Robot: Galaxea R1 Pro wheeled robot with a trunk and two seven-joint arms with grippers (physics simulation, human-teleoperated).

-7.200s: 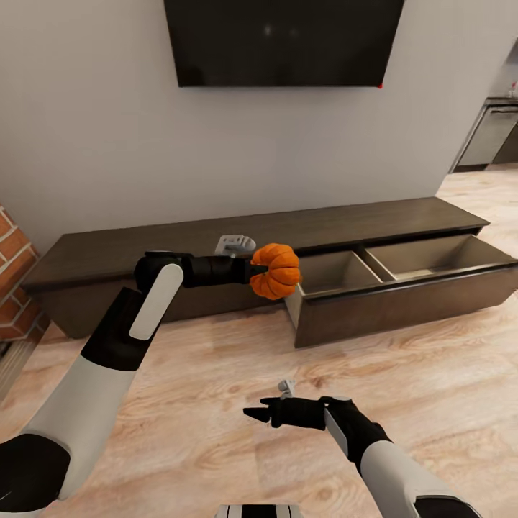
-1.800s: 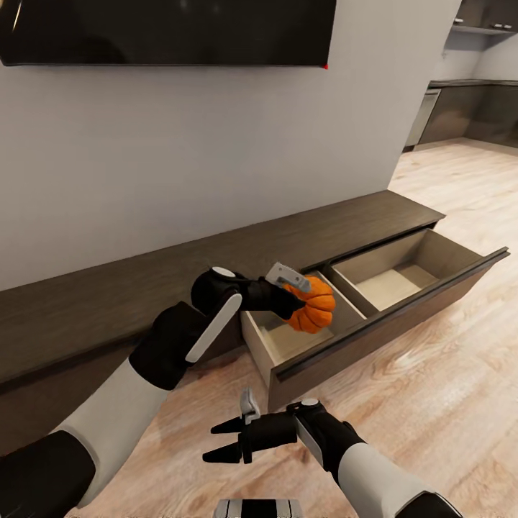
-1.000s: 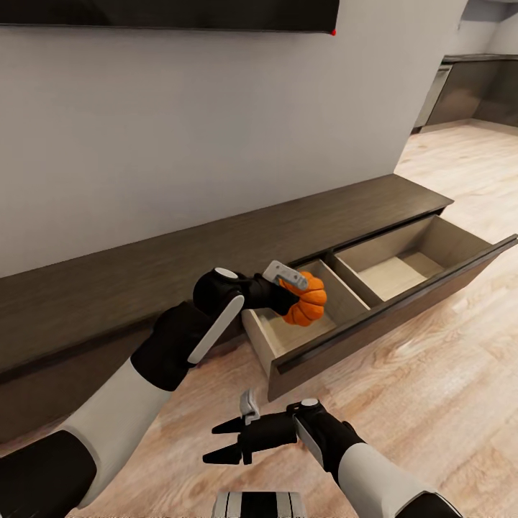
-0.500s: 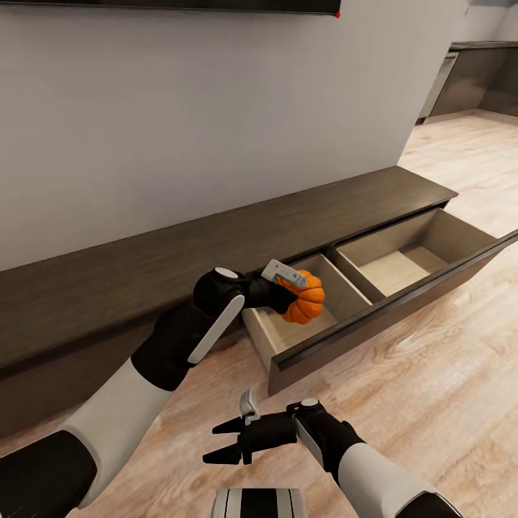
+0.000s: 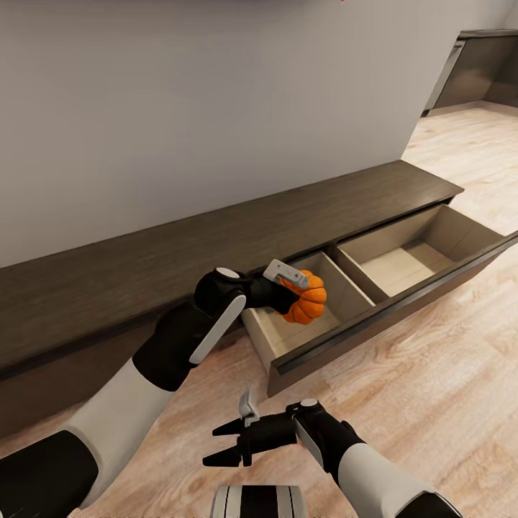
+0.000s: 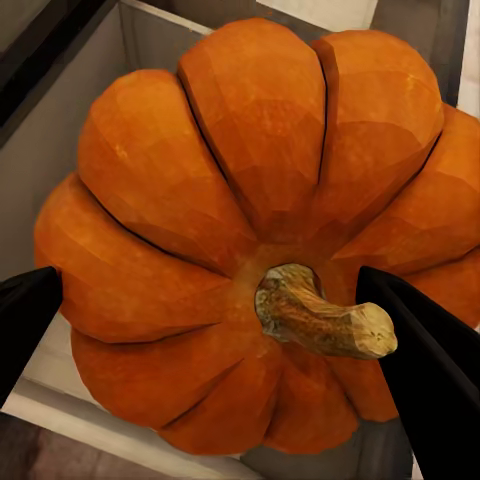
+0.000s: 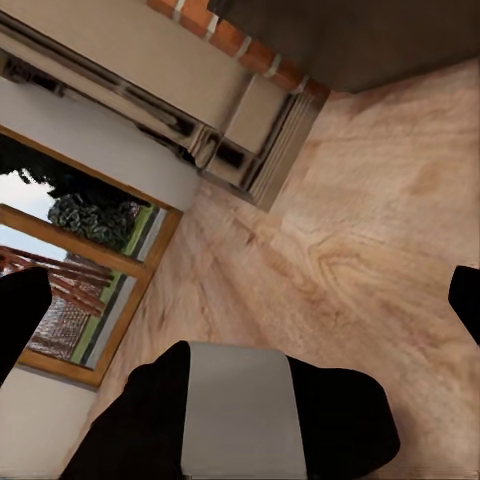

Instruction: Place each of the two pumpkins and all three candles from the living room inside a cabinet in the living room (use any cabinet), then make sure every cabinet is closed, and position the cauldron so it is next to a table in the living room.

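While my left gripper pinches the pumpkin from both sides, the fruit hangs over the left compartment of the open drawer, above its tan floor and clear of its walls. Up close, the pumpkin has its stem turned toward my wrist, with a black finger at each flank. To the right, past a divider, lies the second compartment. The cabinet runs long and dark against the grey wall. My right gripper hovers near me over the plank floor, fingers spread, holding nothing; its wrist camera catches a window and brickwork
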